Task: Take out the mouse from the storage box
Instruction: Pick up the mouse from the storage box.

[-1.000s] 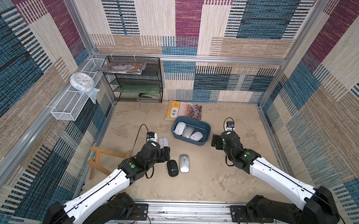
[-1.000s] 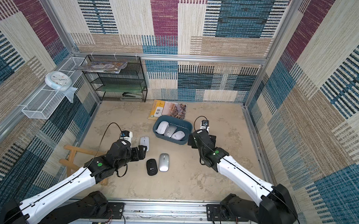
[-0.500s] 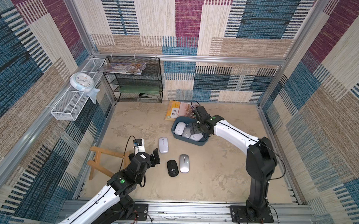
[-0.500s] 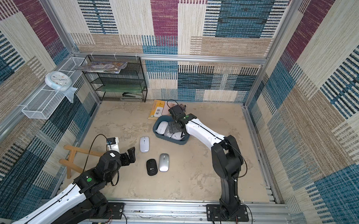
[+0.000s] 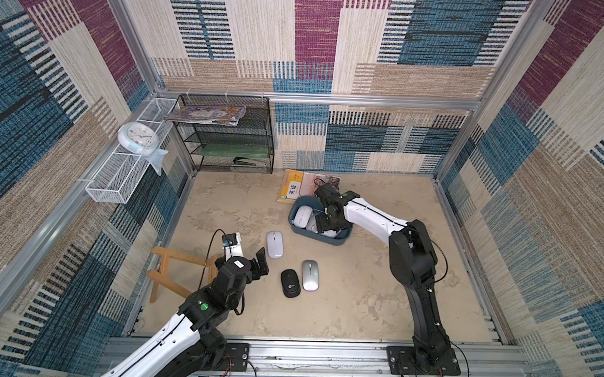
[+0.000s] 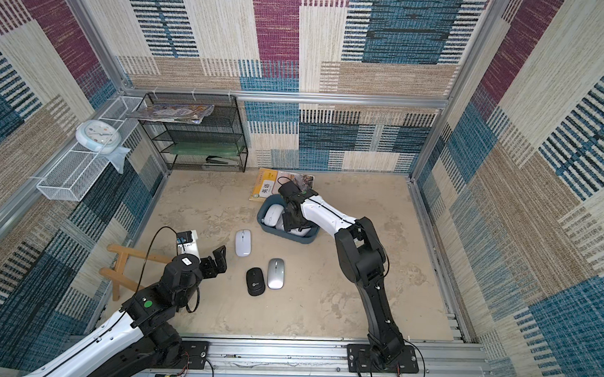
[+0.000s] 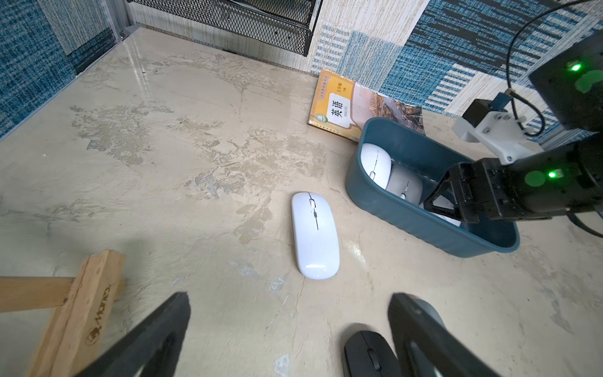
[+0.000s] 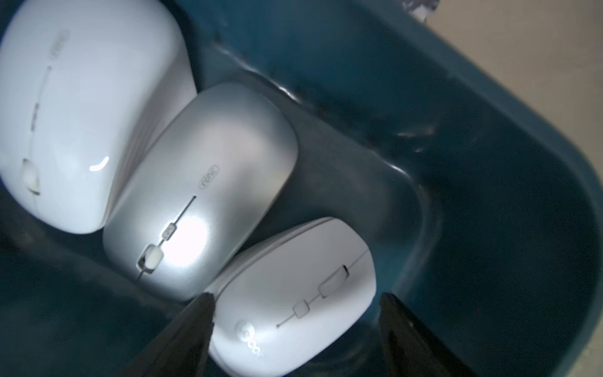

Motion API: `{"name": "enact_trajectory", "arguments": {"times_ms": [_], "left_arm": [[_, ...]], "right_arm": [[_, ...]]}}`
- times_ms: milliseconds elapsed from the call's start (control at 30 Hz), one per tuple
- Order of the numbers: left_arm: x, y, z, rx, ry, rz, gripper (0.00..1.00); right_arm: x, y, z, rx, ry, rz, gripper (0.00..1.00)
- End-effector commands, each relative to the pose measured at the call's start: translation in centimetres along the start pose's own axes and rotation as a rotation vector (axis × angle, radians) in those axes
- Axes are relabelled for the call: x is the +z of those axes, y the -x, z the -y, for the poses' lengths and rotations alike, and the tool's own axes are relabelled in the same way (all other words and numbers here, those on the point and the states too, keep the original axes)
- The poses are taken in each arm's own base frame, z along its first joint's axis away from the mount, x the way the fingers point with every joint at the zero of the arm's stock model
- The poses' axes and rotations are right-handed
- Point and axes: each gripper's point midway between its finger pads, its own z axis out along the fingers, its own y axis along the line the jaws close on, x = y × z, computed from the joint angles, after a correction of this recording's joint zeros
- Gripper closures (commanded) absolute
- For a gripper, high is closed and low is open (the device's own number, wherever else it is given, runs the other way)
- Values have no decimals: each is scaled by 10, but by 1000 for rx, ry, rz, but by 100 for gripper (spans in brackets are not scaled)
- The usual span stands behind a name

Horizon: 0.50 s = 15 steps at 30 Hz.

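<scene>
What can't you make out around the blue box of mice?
Right wrist view: blur hides whether the right tool touches the small white oval mouse.
Both top views: that tool mostly covers it inside the dark teal plastic storage box.
Left wrist view: bottom edge crops the black oval mouse.

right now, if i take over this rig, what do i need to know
Left gripper: open, empty, above the table near the black mouse.
Right gripper: open, inside the storage box, fingers either side of the small white mouse, no grip yet.
Done: flat white mouse, black mouse and grey mouse lie on the table.
Left: grip and lift it; large white mouse and silver mouse also boxed.
</scene>
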Motion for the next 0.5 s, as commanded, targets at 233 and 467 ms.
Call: {"name": "enact_trajectory", "arguments": {"times_ms": [233, 467], "left_arm": [[8, -2, 3, 7, 8, -5, 1], [11, -4, 4, 12, 10, -19, 1]], "right_arm": [[21, -28, 20, 26, -45, -85, 20], [2, -15, 18, 35, -7, -31, 20]]}}
